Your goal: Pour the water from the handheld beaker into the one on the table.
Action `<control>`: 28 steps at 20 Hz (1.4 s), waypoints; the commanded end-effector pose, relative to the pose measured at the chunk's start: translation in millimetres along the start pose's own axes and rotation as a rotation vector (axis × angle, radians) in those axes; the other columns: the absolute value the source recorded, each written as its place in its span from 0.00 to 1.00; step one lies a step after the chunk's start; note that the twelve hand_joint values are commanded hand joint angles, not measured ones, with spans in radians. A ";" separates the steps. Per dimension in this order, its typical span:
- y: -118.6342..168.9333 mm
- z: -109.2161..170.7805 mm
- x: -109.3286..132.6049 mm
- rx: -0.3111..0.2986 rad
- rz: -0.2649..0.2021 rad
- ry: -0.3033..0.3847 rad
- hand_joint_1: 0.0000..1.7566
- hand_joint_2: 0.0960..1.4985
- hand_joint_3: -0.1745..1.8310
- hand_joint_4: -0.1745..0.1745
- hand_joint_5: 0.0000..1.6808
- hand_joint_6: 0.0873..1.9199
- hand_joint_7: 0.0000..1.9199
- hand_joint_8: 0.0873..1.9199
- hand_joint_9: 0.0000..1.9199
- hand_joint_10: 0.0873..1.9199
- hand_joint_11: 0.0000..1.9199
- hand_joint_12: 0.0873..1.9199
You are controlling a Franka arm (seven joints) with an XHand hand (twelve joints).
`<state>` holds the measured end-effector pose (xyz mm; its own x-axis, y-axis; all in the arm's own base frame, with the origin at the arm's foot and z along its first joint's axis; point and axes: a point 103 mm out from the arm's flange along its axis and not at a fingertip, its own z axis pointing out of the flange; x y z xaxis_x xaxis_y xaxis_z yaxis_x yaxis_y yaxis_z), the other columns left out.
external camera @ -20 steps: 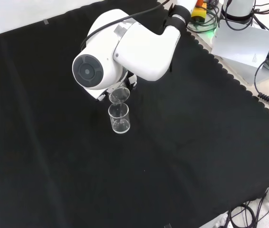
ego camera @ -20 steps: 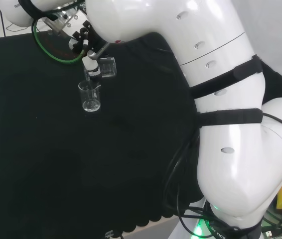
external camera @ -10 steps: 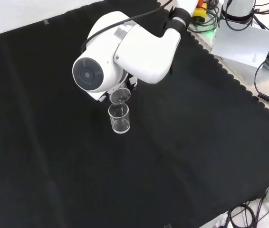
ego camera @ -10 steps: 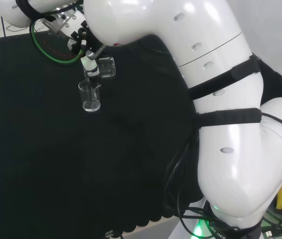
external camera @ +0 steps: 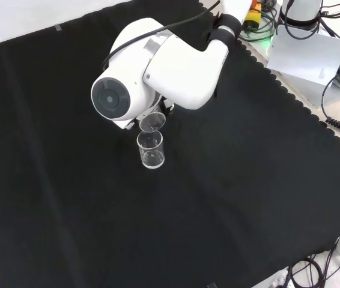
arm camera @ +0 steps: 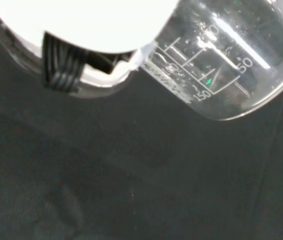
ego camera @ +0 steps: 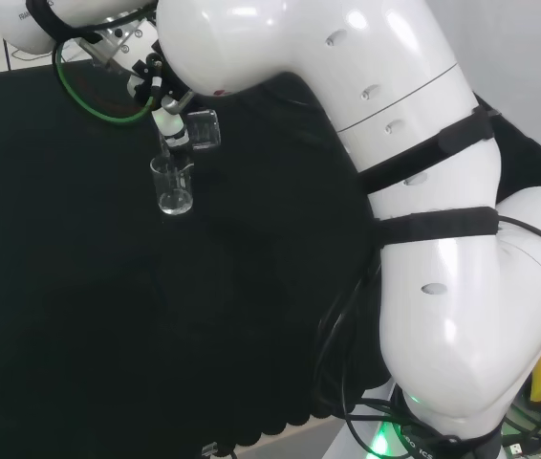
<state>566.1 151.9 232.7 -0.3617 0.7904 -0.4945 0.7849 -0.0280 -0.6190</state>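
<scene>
The hand (ego camera: 161, 96) grips a clear beaker (ego camera: 204, 129), fingers curled round it, tipped on its side above the black cloth (ego camera: 79, 316). Its lip hangs just over a second beaker (ego camera: 172, 185), which stands upright on the cloth directly beneath.

My links (ego camera: 423, 239) are big, glossy white shells, rounded like eggs, with small oval recesses dotted along them. Two black straps (ego camera: 438, 225) band my forearm link. A round grey cap (external camera: 109, 99) closes one joint. Black cables (ego camera: 342, 382) trail by my base, where a green light (ego camera: 382, 442) glows. Up by my fingers (ego camera: 167, 122), white segments with black joints, a green cable (ego camera: 94, 100) loops.
</scene>
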 end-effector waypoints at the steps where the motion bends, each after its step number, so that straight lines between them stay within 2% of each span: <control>1: -0.6 -0.2 0.1 0.024 0.007 -0.019 0.80 0.44 0.42 0.00 0.62 0.52 0.55 0.55 0.59 0.46 0.53 0.42; 28: -1.6 -3.8 -0.8 0.037 0.010 -0.038 0.80 0.44 0.42 0.00 0.62 0.51 0.55 0.55 0.59 0.46 0.54 0.42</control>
<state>567.5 153.8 236.5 -0.3730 0.7663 -0.5232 0.7695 -0.0596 -0.6359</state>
